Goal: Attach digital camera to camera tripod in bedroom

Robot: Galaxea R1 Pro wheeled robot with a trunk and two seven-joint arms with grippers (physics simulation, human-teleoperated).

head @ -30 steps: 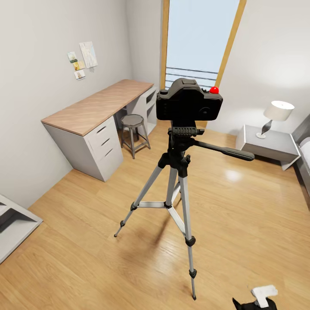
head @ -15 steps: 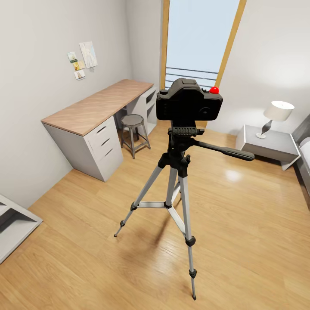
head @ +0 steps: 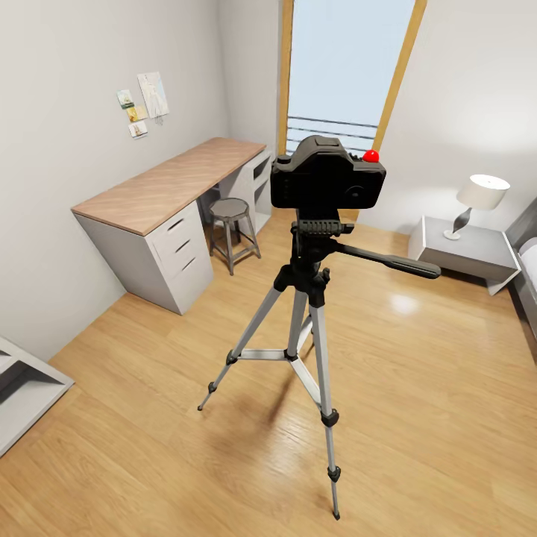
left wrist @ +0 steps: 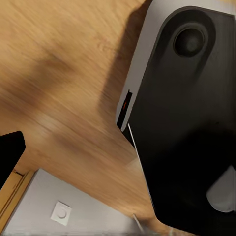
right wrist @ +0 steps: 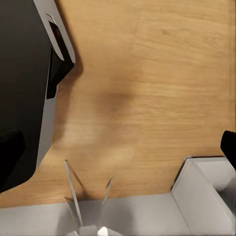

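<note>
Nearest to me, my left wrist camera looks down on the light wood floor (left wrist: 54, 64) and on the dark, rounded bulk of my own base (left wrist: 187, 123); one black fingertip of my left pincer (left wrist: 9, 152) juts in at the edge, and I cannot tell whether that pincer is open or closed. My right wrist camera also looks down at the floor beside my base (right wrist: 22, 88), with a black fingertip of my right pincer (right wrist: 228, 145) at one edge and another at the opposite edge, so the jaws stand wide apart, holding nothing.

From my head, the camera tripod (head: 307, 321) stands upright on the bedroom floor in front of me, its three silver legs spread and its long black pan handle (head: 388, 261) pointing to my right. The digital camera (head: 327, 179) sits on top of the tripod's head, level, red button (head: 371, 156) up.

Farther off to the left a bench (head: 164, 183) with drawers runs along the wall, a stool (head: 230, 216) beside it. To the right a lamp (head: 477, 195) stands on a low nightstand (head: 477, 257). A tall window (head: 343, 67) fills the far wall.
</note>
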